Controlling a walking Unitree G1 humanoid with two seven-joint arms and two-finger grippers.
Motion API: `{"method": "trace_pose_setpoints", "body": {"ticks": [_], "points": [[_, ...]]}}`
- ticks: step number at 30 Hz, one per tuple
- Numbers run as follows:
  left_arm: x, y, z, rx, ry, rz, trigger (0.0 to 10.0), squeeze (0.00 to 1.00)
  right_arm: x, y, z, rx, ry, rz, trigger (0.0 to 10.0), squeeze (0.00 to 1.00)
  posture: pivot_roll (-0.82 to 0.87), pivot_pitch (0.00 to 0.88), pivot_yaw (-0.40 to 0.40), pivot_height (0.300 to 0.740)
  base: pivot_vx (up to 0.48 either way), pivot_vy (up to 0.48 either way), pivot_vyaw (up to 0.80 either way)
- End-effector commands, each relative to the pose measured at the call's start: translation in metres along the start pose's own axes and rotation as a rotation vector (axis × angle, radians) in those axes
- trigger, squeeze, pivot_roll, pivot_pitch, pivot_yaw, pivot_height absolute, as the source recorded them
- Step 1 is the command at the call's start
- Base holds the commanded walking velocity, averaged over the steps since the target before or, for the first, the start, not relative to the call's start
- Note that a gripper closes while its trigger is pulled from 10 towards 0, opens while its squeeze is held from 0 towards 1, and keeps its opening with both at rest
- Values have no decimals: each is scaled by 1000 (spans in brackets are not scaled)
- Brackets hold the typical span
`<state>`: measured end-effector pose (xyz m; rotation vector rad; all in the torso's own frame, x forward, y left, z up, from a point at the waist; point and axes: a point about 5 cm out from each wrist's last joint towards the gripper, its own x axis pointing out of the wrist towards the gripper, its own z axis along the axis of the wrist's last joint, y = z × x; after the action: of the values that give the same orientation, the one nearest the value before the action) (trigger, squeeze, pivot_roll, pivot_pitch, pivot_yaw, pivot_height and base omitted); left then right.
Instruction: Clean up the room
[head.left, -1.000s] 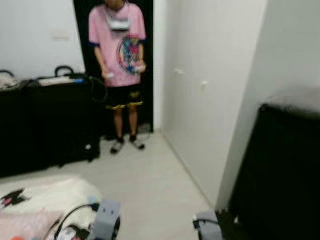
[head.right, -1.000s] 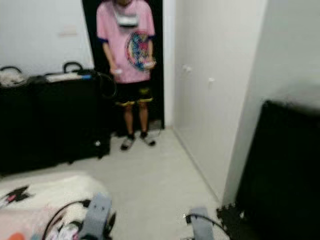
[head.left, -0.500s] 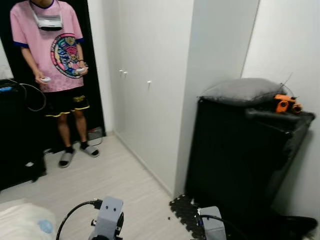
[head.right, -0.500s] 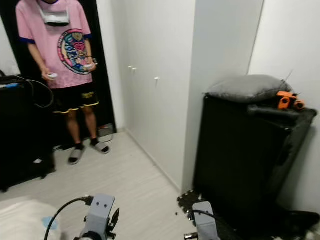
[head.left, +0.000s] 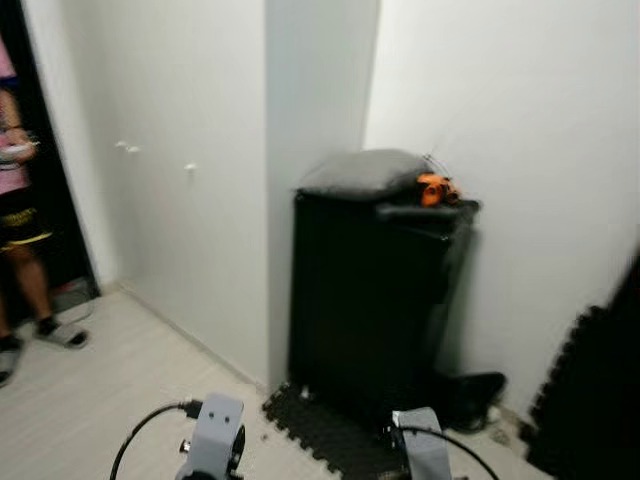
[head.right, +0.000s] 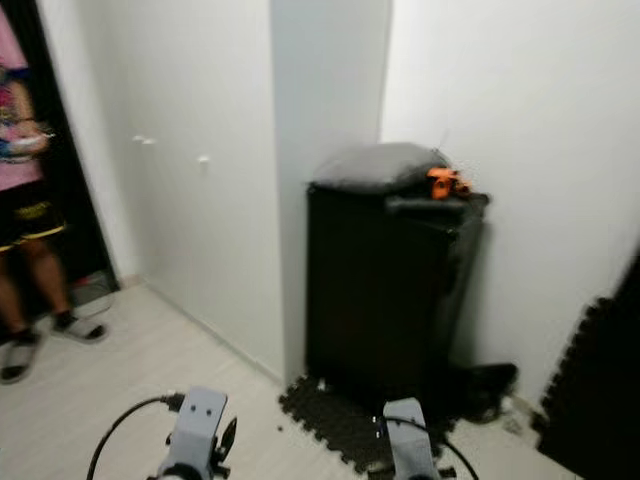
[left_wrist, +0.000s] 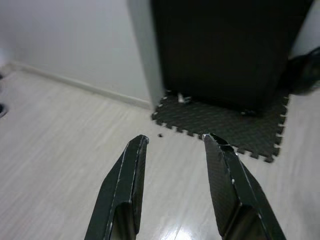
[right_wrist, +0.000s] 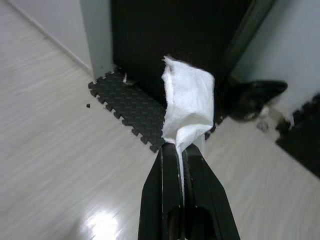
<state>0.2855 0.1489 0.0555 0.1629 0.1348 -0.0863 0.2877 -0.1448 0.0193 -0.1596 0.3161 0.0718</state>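
1. We hold a crumpled white tissue (right_wrist: 187, 107) in our right gripper (right_wrist: 181, 150); it is soft, creased and folded, standing up from the tips of the two long black fingers (right_wrist: 164, 190) and fanning wider above them.
2. Those fingers are pressed together on the tissue's lower edge, so the paper is pinched between them and rises beyond the tips, above the pale wood-look floor (right_wrist: 60, 165).
3. Our left gripper (left_wrist: 172, 141) hangs over the same floor with its fingers (left_wrist: 127, 185) spread apart and nothing between them.
4. Just past both grippers lies a black interlocking foam floor mat (left_wrist: 225, 122), with a small dark crumb (left_wrist: 160, 135) on the floor beside its edge.
5. On that mat stands a tall black cabinet (head.left: 370, 300), set against a white wall (head.left: 510, 150).
6. A grey cushion (head.left: 362, 170) lies on the cabinet's top, and a small orange object (head.left: 434, 188) sits just beside it.
7. A dark shoe-like shape (head.right: 490, 385) lies on the floor by the cabinet's foot.
8. Farther off, white cupboard doors with small knobs (head.left: 170, 210) run toward a doorway, where a person in black shorts and sandals (head.right: 25, 230) stands.
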Motion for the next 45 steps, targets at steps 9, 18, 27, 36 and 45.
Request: {"method": "trace_pose_setpoints", "body": {"ticks": [9, 18, 27, 36, 45], "points": [[-5, 1, -8, -8, 28, 12, 10000, 0, -2, -3, -7, -10, 23, -2, 10000, 0, 48, 53, -18, 740, 0, 0, -800], [-13, 4, -14, 2, 39, 12, 10000, 0, -2, 2, -9, -4, 32, 13, 10000, 0, 54, 40, -23, 740, 0, 0, -800], [-15, 2, -16, 2, 46, 6, 10000, 0, -3, 2, -12, 0, 44, 14, 10000, 0, 50, 36, -19, 740, 0, 0, -800], [-16, 4, -15, 23, 46, -12, 10000, 0, -4, 4, -15, 14, 57, 8, 10000, 0, 77, 62, 9, 740, 0, 0, -800], [-17, 10, -15, 46, 54, -24, 10000, 0, -5, 9, -18, 48, 67, -15, 10000, 0, 95, 69, 48, 740, 0, 0, -800]]}}
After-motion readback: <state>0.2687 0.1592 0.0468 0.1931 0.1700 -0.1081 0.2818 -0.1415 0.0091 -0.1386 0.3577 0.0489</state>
